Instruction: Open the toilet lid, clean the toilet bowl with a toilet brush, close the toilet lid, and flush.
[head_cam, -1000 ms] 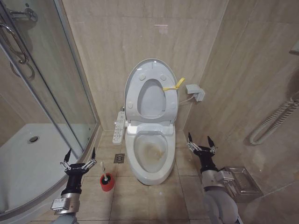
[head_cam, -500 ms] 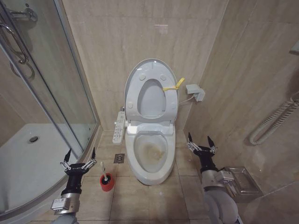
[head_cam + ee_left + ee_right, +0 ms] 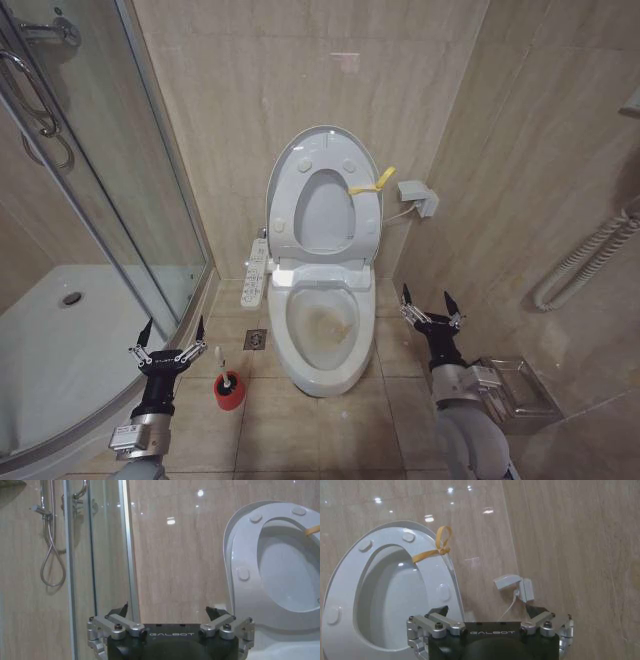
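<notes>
White "GALBOT" lettering marks each claw body; nothing else legible.

The one readable word is the brand "GALBOT", in pale letters on the black body of the left gripper point(image 3: 170, 619) just below its fingers, and likewise on the black body of the right gripper point(image 3: 490, 618).

The left gripper point(image 3: 172, 336), black-fingered on a silver metal wrist, points upward low on the left, jaws spread wide. The right gripper point(image 3: 431, 304) stands likewise on the right, fingers parted.
</notes>
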You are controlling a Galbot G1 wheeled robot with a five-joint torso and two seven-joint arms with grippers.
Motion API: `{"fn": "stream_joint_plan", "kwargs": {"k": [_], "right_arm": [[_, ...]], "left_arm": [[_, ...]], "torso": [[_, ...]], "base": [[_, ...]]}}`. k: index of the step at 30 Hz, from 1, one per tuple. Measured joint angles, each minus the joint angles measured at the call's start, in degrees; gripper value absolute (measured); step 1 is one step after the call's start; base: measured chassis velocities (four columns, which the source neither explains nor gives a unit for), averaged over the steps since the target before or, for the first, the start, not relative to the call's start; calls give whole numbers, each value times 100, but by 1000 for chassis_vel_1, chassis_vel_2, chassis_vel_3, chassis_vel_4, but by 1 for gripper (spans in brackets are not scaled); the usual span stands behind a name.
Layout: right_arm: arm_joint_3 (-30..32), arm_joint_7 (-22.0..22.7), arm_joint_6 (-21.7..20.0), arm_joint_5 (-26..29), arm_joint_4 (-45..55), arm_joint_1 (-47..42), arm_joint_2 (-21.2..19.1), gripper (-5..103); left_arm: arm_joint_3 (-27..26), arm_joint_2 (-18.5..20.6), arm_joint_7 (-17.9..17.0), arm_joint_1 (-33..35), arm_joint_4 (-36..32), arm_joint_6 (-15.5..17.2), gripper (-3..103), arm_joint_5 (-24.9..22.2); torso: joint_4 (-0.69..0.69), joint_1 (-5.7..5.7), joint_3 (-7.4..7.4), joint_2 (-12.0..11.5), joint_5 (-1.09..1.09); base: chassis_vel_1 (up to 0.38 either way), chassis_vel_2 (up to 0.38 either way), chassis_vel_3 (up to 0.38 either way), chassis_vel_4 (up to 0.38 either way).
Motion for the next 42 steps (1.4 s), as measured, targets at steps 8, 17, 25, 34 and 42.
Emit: {"fn": "stream_joint_plan", "kwargs": {"k": [8,17,25,34,42], "right_arm": [[0,0,0,1,0,0,0,100],[0,0,0,1,0,0,0,100],[0,0,0,1,0,0,0,100],[0,0,0,1,0,0,0,100],[0,0,0,2,0,0,0,100]], "left_arm": [[0,0,0,0,0,0,100,0],[0,0,0,0,0,0,100,0],[0,0,0,0,0,0,100,0],[0,0,0,1,0,0,100,0],[0,0,0,0,0,0,100,0]], "torso": [[0,0,0,0,0],[-2,0,0,0,0],[1,0,0,0,0],[0,0,0,0,0],[0,0,0,0,0]], "base": [[0,0,0,0],[0,0,0,0],[0,0,0,0],[0,0,0,0],[0,0,0,0]]}}
